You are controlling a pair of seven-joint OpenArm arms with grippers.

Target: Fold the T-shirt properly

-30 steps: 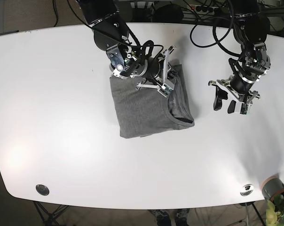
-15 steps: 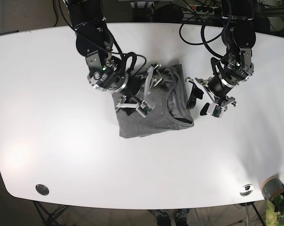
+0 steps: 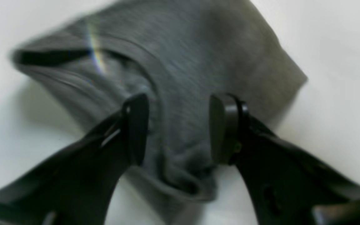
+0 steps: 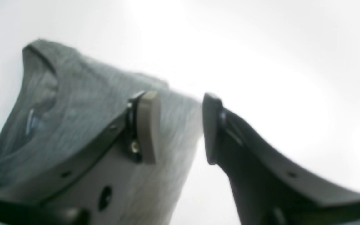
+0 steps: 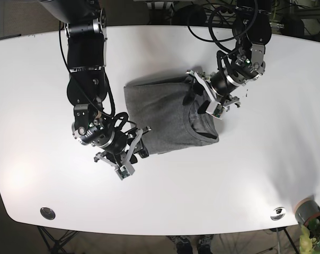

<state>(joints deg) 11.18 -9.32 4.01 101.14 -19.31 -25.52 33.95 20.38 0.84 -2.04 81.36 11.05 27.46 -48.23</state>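
White table filled the base view. Grey T-shirt lay folded in a rough rectangle near the table's middle, collar toward its right edge as the base view shows it.

Right gripper sat at the shirt's lower-left corner, jaws spread apart, nothing between them. In the right wrist view the right gripper straddled the shirt's edge: the pale finger over the cloth, the dark one over bare table. Contact with the fabric: cannot tell, too blurred.

Left gripper was at the shirt's upper-right corner by the collar, jaws also parted. The left wrist view had the left gripper over bunched fabric, with cloth showing in the gap, not clamped.
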